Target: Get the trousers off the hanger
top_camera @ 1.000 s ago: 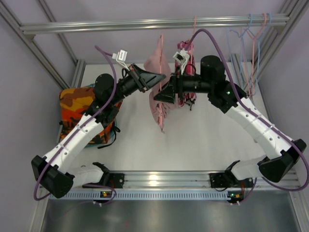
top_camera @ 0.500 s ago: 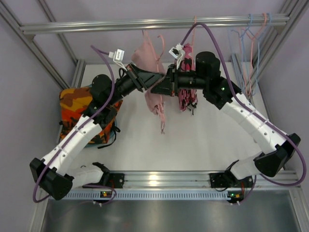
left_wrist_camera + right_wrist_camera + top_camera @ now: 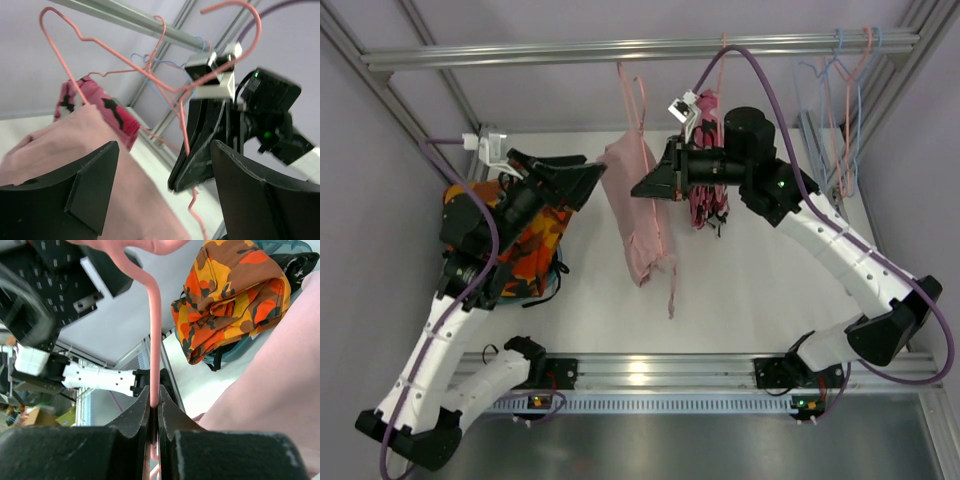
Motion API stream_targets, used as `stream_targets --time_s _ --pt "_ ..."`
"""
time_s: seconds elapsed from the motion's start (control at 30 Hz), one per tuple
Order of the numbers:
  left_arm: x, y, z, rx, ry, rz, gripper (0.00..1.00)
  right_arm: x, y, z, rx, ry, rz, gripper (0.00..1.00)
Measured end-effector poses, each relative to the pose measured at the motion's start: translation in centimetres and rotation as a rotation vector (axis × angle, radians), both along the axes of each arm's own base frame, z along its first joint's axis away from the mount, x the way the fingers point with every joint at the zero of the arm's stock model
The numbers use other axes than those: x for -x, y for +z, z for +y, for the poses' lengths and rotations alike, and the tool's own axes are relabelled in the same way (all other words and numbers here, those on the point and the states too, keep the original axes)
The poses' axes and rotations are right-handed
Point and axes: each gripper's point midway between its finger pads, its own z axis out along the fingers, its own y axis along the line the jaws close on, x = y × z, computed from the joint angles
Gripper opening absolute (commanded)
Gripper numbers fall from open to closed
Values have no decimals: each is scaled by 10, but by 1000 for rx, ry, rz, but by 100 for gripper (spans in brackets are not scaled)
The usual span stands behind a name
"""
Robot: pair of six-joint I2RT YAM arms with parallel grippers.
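Note:
The pale pink trousers (image 3: 638, 225) hang in mid-air, draped against a thin pink wire hanger (image 3: 642, 100). My right gripper (image 3: 636, 187) is shut on that wire just right of the cloth; in the right wrist view the hanger (image 3: 154, 330) runs between its closed jaws (image 3: 154, 395). My left gripper (image 3: 590, 168) stands open to the left of the trousers, touching nothing. From the left wrist, its gripper (image 3: 165, 150) gapes with the pink trousers (image 3: 75, 145) low on the left. The orange camouflage trousers (image 3: 530, 250) lie heaped on the table at the left.
A pink and black patterned garment (image 3: 706, 205) hangs right behind the right gripper. Several bare wire hangers (image 3: 840, 80) hang from the rail (image 3: 620, 48) at the far right. Frame posts close in both sides. A dark bag (image 3: 552, 285) shows under the orange heap.
The left gripper opened, let go of the pale pink trousers and drew back to the left. The right gripper shut on the hanger wire. The trousers now hang lower and straighter.

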Motion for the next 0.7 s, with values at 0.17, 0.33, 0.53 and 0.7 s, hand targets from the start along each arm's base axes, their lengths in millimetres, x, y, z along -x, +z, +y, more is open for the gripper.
stream_targets --time_s 0.17,0.33,0.53,0.7 --pt "23 -51 14 -201 26 -26 87 -3 2 -1 -11 -23 49 0" --pt "47 -135 10 -488 -102 -35 96 -11 9 -3 -31 -65 92 0" --pt "76 -184 8 -650 -247 -115 95 -29 18 1 -64 -117 122 0" --pt "67 -214 1 -714 -299 -90 96 -55 18 5 -67 -200 152 0"
